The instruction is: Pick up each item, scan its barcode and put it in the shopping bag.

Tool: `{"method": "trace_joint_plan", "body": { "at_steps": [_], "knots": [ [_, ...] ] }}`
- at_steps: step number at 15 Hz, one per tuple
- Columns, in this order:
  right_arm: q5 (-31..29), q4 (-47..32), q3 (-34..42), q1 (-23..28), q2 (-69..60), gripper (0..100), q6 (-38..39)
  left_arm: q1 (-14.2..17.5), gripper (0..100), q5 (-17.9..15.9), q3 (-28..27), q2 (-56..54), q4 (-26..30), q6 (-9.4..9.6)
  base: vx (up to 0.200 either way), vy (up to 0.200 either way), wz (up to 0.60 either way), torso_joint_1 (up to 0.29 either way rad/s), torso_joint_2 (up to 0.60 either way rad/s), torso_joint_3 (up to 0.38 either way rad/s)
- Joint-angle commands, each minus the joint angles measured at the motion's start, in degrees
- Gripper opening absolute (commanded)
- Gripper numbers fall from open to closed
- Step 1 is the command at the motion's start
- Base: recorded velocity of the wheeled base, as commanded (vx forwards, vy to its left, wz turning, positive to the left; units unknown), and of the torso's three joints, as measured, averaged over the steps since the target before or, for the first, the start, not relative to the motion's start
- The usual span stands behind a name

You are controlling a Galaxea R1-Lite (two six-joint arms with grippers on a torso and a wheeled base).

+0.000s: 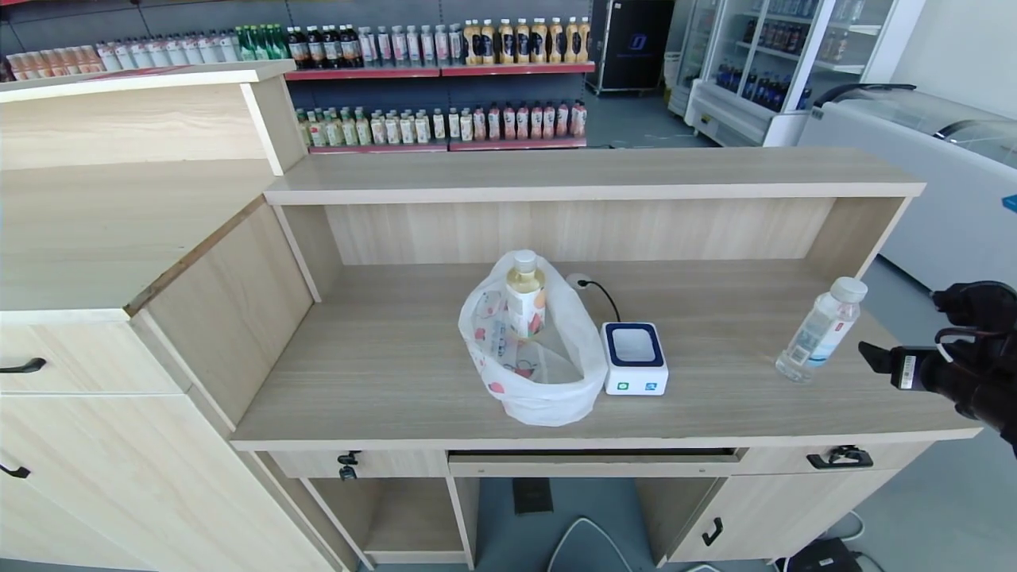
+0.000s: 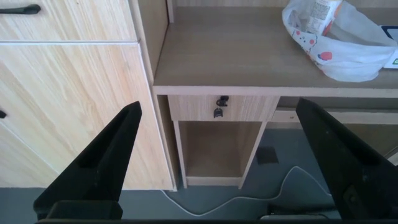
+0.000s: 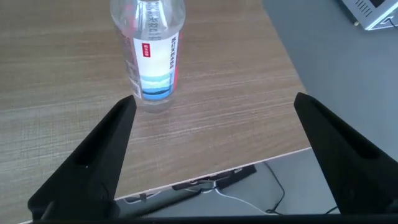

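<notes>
Bench: light wood.
Shopping bag: mid-bench, open.
Left pincer: apart, empty, low off bench's left front.
Right pincer: apart, empty, at bench's right end.
Scanner: just right of bag.
Water bottle: upright, near right pincer.
Tea bottle: upright inside bag.

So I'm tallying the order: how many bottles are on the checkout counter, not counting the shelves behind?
2. A yellow-drink bottle stands inside the shopping bag; a clear water bottle stands near the right end of the counter. The bag could hide more.
</notes>
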State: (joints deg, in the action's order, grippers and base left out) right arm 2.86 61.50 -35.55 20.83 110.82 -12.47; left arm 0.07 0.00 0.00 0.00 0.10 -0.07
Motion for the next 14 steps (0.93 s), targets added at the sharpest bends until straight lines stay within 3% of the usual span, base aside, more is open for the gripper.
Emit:
{"method": "trace_joint_plan", "body": {
  "at_steps": [1, 6, 14],
  "knots": [
    [0.12, 0.20, -2.68, 0.26, 3.61, 100, -0.10, 0.01, 100, 0.00, 0.00, 0.09, -0.01, -0.01, 0.000, 0.000, 0.00, 0.000, 0.00, 0.000],
    [0.48, 0.11, -6.82, -1.15, 7.39, 100, 0.17, 0.01, 100, 0.00, 0.00, 0.09, -0.01, -0.01, 0.000, 0.000, 0.00, 0.000, 0.00, 0.000],
    [-0.23, 6.70, -7.87, -3.17, 12.75, 100, -1.59, 0.01, 100, 0.00, 0.00, 0.09, -0.01, -0.01, 0.000, 0.000, 0.00, 0.000, 0.00, 0.000]
  ]
}}
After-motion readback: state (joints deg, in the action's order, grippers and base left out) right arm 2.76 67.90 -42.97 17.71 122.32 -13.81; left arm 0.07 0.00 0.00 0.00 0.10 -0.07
